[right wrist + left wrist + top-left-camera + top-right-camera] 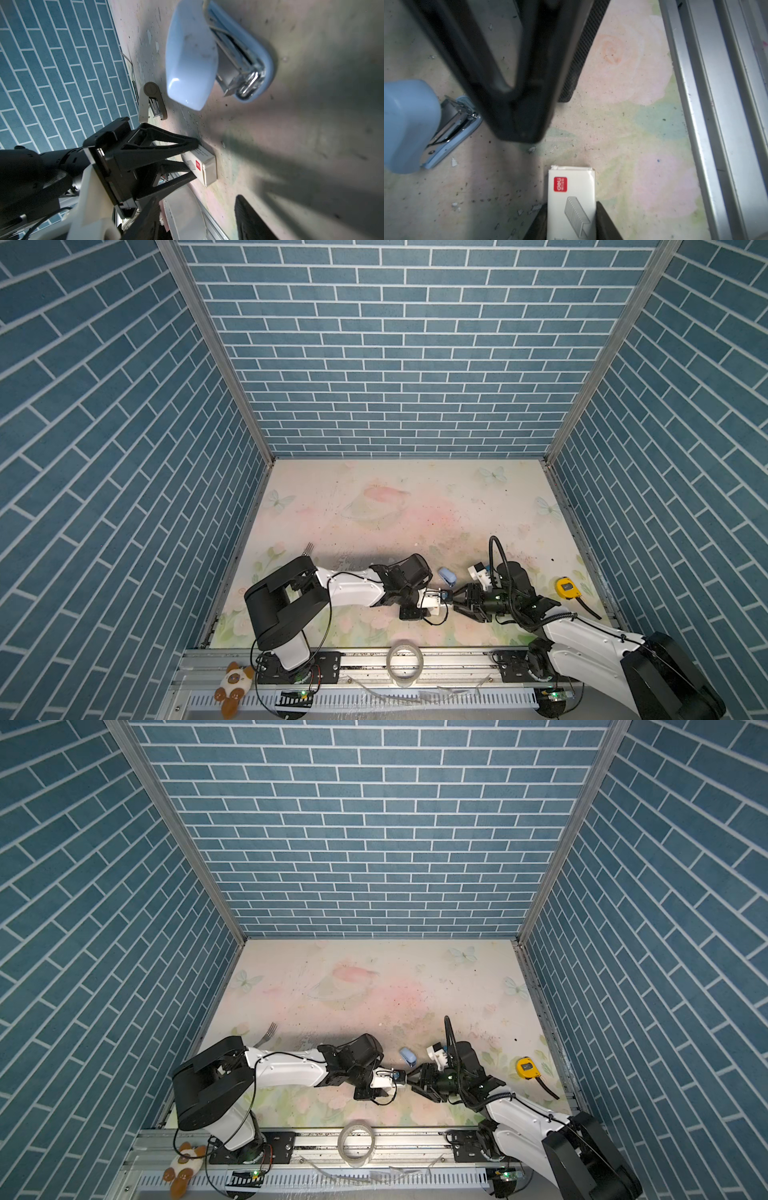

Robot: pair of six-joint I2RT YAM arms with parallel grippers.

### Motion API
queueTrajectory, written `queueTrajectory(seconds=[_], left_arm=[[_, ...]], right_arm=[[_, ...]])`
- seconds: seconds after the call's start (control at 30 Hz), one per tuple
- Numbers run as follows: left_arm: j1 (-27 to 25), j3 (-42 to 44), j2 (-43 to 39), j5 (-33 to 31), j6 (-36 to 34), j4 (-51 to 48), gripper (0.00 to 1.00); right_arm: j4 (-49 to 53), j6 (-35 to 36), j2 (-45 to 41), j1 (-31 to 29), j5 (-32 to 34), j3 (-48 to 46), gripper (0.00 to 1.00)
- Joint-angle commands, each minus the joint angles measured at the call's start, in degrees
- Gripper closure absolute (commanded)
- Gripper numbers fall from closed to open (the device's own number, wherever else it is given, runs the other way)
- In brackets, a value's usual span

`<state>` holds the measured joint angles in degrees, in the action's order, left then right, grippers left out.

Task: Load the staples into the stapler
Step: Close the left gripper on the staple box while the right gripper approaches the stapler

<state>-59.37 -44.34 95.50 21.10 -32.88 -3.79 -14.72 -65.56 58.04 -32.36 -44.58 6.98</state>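
Observation:
The staples (571, 199) are a small white box with a red corner mark, lying on the flowered mat. My left gripper (571, 207) is shut on the box, one black finger against each long side. In the right wrist view the same box (199, 166) sticks out past those fingers. The stapler (446, 576) (407, 1056) is light blue and hinged open, just behind the box; its metal rail shows (452, 122) (239, 62). My right gripper (456, 600) (195, 202) faces the left one tip to tip, open, with nothing between its fingers.
A small white and taupe stapler (151, 101) lies beyond the left gripper. A yellow tape measure (568, 588) sits at the right, a fork (308, 549) at the left. A clear tape roll (404, 662) stands on the front metal rail (716, 104), with a plush toy (232, 686) further left.

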Motion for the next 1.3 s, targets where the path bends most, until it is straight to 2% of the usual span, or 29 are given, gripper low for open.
queueTrajectory(seconds=[0.0,0.7,1.0,1.27], left_arm=[[0.27,0.57,2.15,-0.45,0.36,0.41,0.65],[0.14,-1.32,4.61,1.34,1.67,1.4,0.65],[0.14,-0.15,2.35,1.01,2.45,2.06,0.55],[0.5,3.02,-0.76,0.64,1.78,2.03,0.54]], right_arm=[[-3.69,-1.97,1.6,-1.07,1.4,0.02,0.42],[-10.98,-3.94,6.03,-3.58,3.95,-0.27,0.42],[-14.45,-3.82,10.75,-3.94,2.74,0.22,0.45],[-11.66,-3.8,7.09,-3.94,3.41,-0.6,0.47]])
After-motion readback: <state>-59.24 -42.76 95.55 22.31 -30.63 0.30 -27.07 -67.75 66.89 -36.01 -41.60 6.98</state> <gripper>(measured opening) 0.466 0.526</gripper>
